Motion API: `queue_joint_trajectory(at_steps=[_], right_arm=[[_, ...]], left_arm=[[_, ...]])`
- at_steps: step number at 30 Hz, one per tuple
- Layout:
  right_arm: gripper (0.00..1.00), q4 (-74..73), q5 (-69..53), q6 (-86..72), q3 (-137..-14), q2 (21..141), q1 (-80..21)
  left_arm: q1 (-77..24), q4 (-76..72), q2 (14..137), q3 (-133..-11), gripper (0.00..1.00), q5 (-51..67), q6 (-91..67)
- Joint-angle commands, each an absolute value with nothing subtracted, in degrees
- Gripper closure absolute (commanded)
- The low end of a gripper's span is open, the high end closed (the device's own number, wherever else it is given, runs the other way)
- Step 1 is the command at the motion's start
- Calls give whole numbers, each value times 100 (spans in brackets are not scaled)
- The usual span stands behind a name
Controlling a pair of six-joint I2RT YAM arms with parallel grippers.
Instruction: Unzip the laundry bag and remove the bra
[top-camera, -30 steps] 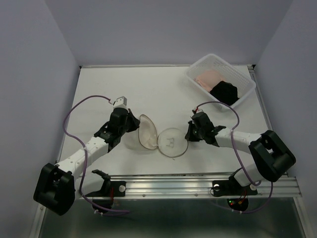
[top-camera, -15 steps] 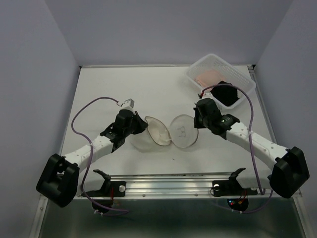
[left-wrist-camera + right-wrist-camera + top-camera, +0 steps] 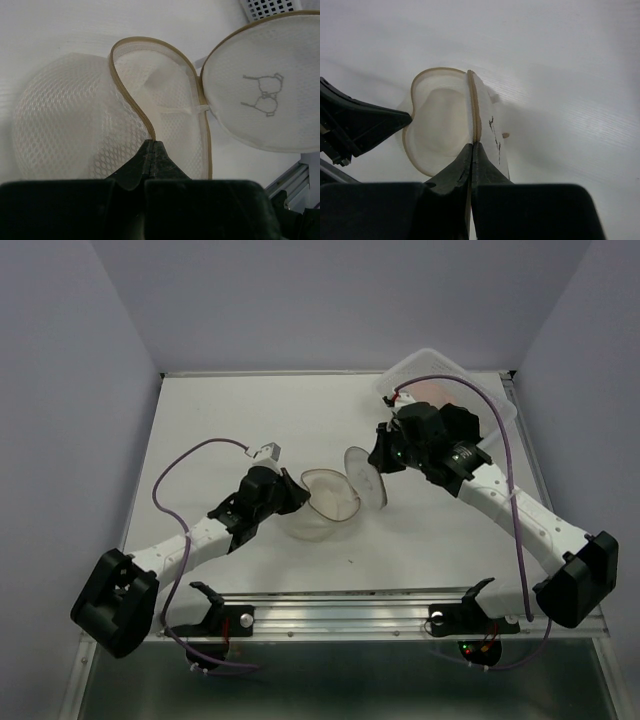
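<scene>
White table (image 3: 220,420); laundry bag's (image 3: 65,125) mesh weave shows only from left wrist.

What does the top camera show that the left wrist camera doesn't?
Only the top view: both arms whole, and the right gripper holding the bag's flat lid up on edge. Only the left wrist view: a clear look at the bra outline printed on that lid. Both: the laundry bag lying open on the table, with the left gripper pinching its tan zipper rim.
</scene>
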State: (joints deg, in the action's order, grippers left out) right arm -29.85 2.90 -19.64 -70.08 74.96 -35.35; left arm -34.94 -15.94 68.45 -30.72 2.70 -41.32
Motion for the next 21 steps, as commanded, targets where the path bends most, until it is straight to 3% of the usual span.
queue_joint_trajectory(at_steps=[1,12,21], right_arm=[[99,-2743,-659,-2021,-7260,7716,-3577],[99,-1416,-1818,-2855,-6891,8375,-3928],[95,-669,-2082,-3339,-6751,8701,-4455]], left_arm=[[-3621,-1889,6364,-2761,100,141,-4236],[-3885,-2364,6354,-2250,100,62,-4500],[-3920,-2408,5968,-1978,100,-228,-4641]])
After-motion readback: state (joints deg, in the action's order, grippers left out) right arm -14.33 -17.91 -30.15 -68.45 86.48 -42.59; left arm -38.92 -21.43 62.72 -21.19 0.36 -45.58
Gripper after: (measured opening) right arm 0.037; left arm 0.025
